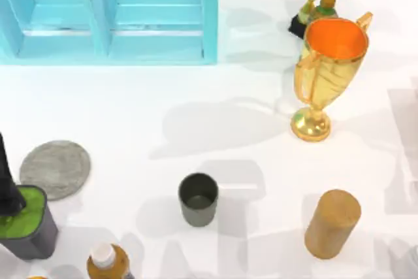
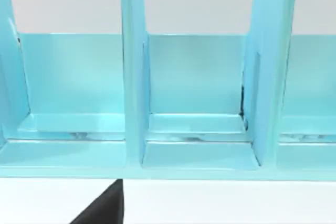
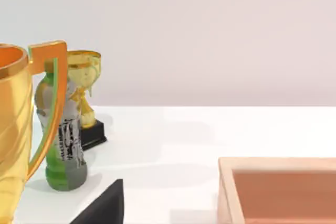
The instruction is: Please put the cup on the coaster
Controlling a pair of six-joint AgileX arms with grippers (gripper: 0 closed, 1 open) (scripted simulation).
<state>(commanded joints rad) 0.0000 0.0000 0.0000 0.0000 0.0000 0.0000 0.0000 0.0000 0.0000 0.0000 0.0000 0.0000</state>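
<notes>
Nothing of the task is done yet, judging by how things lie: the cup stands upright and alone on the white surface, near the middle of its near edge, and the coaster lies bare close to the surface's left edge, well apart from the cup. All of it is left: grasping the cup, carrying it leftward, and setting it down on the disc. Just beside the coaster, toward the near-left corner, stands a grey planter with a green plant, and a dark part of the left arm rises over it at the left edge; whether the left hand is spread or closed I cannot tell, and the same goes for the right hand. The left wrist view looks toward the blue shelf unit at the far-left of the surface, so that arm seems parked, not aimed at the cup. The coaster sits between that arm and the cup, which makes the left arm the likelier one to reach across. A tan wooden cylinder stands to the cup's right, and a gold trophy farther back.
</notes>
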